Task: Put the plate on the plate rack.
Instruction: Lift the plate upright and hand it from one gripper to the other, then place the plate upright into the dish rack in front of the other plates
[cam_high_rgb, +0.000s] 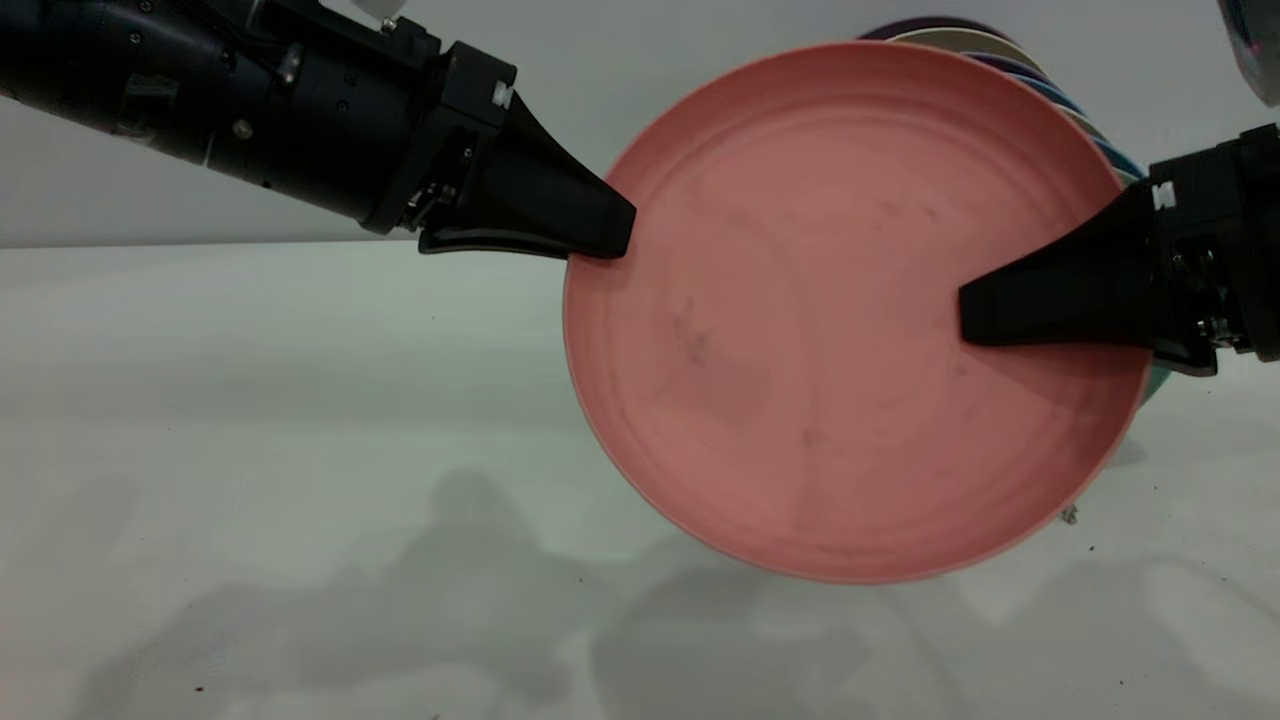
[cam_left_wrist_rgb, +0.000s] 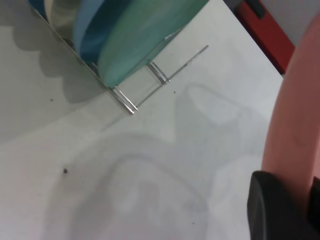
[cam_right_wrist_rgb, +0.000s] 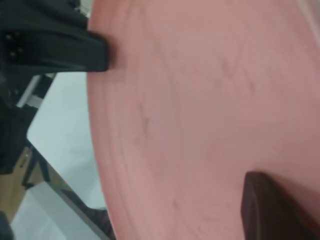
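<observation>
The salmon-pink plate (cam_high_rgb: 800, 330) hangs upright above the table, its face toward the exterior camera. My left gripper (cam_high_rgb: 610, 235) is shut on its left rim, and in the left wrist view the plate's edge (cam_left_wrist_rgb: 297, 125) runs between the black fingers (cam_left_wrist_rgb: 275, 210). My right gripper (cam_high_rgb: 975, 315) is shut on the right side, one finger lying across the plate's face (cam_right_wrist_rgb: 210, 110); the other finger is hidden behind it. The plate rack (cam_left_wrist_rgb: 125, 100), thin silver wire, stands on the table behind the plate and shows only in the left wrist view.
The rack holds a mint-green plate (cam_left_wrist_rgb: 145, 35) at its near end, with blue plates (cam_left_wrist_rgb: 92, 25) behind it. Rims of those racked plates (cam_high_rgb: 1050, 80) peek past the pink plate's upper right edge. A red object (cam_left_wrist_rgb: 265, 35) lies past the table's edge.
</observation>
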